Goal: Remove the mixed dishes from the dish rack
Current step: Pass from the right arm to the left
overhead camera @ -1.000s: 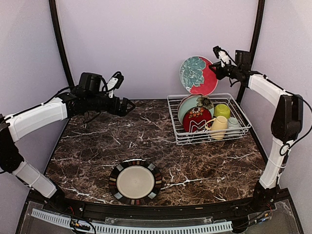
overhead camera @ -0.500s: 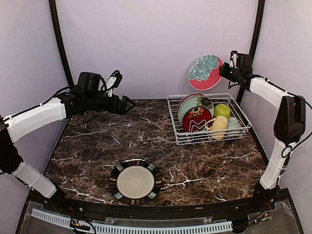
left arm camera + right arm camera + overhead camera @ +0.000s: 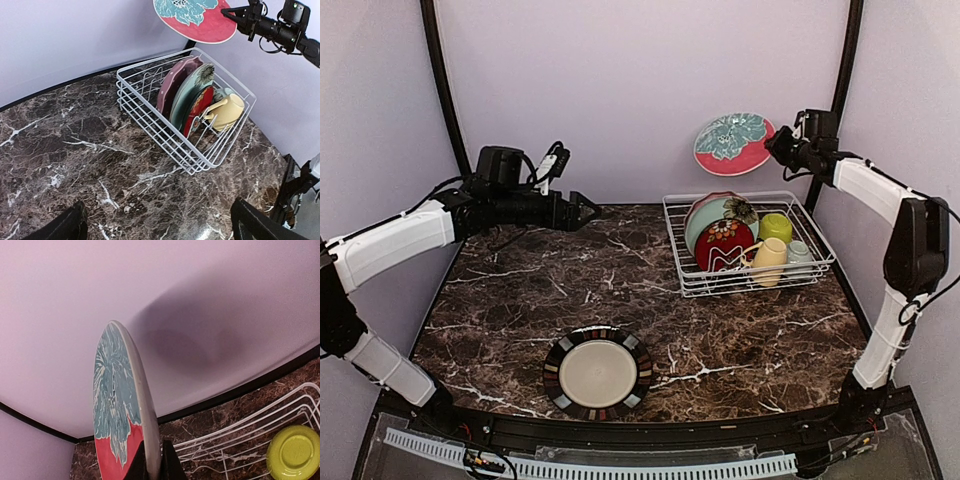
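Note:
My right gripper (image 3: 777, 146) (image 3: 153, 460) is shut on the rim of the red plate with the teal flower (image 3: 733, 143) (image 3: 120, 405) (image 3: 196, 17), held high in the air above the back of the dish rack (image 3: 685, 262) (image 3: 150, 117), tilted close to flat. In the rack stand a pink scalloped plate (image 3: 172, 85), a pale teal plate (image 3: 705, 215) and a red floral plate (image 3: 722, 244), beside a pale yellow mug (image 3: 769, 260) (image 3: 227, 111), a lime-green bowl (image 3: 776, 227) (image 3: 292, 452) and a pale blue cup (image 3: 799, 257). A black-rimmed cream plate (image 3: 597, 372) lies near the table's front edge. My left gripper (image 3: 592, 210) (image 3: 160, 225) hovers open and empty left of the rack.
The dark marble table (image 3: 520, 300) is walled by lilac panels on three sides, with black posts (image 3: 442, 90) at the back corners. The rack stands in the back right corner, close to the right wall.
The right gripper has swung the red plate rightward and tipped it from upright toward flat. The left gripper has edged slightly up.

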You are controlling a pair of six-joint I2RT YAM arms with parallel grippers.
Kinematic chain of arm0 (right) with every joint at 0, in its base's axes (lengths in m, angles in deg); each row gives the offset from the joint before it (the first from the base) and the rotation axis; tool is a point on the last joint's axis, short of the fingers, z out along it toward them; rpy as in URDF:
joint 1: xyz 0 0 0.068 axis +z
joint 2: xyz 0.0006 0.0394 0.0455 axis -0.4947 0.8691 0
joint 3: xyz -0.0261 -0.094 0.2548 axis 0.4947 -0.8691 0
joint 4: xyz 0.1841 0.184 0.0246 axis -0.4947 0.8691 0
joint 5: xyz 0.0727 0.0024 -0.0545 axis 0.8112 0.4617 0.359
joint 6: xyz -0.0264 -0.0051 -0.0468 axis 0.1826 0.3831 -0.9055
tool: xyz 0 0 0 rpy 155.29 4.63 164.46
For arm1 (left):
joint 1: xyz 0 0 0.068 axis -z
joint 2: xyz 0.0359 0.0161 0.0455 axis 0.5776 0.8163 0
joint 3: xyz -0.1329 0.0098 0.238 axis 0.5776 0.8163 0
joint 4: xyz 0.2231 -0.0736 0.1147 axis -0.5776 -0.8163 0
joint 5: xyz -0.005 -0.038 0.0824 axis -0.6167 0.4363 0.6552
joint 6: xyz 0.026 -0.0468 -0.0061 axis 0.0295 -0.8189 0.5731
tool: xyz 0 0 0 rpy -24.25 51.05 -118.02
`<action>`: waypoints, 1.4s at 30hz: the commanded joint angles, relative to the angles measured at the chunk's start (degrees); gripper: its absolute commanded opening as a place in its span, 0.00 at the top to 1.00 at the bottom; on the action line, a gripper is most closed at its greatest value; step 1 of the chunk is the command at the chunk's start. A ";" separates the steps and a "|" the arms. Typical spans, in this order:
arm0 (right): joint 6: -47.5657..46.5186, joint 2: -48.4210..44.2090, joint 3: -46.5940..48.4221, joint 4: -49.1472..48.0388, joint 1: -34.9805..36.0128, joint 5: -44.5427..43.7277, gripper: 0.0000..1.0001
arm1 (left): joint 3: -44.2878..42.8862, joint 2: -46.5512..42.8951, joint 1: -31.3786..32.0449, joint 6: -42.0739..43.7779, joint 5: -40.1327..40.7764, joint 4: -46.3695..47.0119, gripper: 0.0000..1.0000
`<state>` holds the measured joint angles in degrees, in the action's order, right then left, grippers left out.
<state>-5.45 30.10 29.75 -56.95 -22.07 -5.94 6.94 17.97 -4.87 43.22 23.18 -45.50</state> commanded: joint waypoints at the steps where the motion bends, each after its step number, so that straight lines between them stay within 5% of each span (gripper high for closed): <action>1: 7.43 -9.23 -2.71 -11.58 1.53 6.90 1.00 | 1.29 -0.59 -3.17 -6.30 -9.54 4.84 0.01; 8: 7.79 -15.81 -13.91 -14.34 7.57 11.15 1.00 | 3.59 2.50 -9.72 -18.96 -24.65 17.05 0.01; 21: 9.54 -21.48 -33.34 -28.50 21.26 14.46 1.00 | 3.04 7.07 -10.20 -22.01 -24.97 15.21 0.02; 26: 11.72 -21.45 -37.90 -34.43 23.17 16.38 1.00 | 1.11 12.30 -10.20 -22.99 -26.01 11.18 0.11; 32: 12.35 -19.93 -39.37 -36.54 24.23 18.92 1.00 | 3.48 14.48 -9.48 -29.77 -34.28 22.45 0.19; 42: 12.34 -20.13 -41.56 -38.27 24.42 20.52 1.00 | 1.84 16.70 -5.84 -27.08 -35.93 20.68 0.35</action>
<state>4.73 12.70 -11.62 -82.32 1.81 12.09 9.19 34.45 -11.56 16.09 -10.24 -26.75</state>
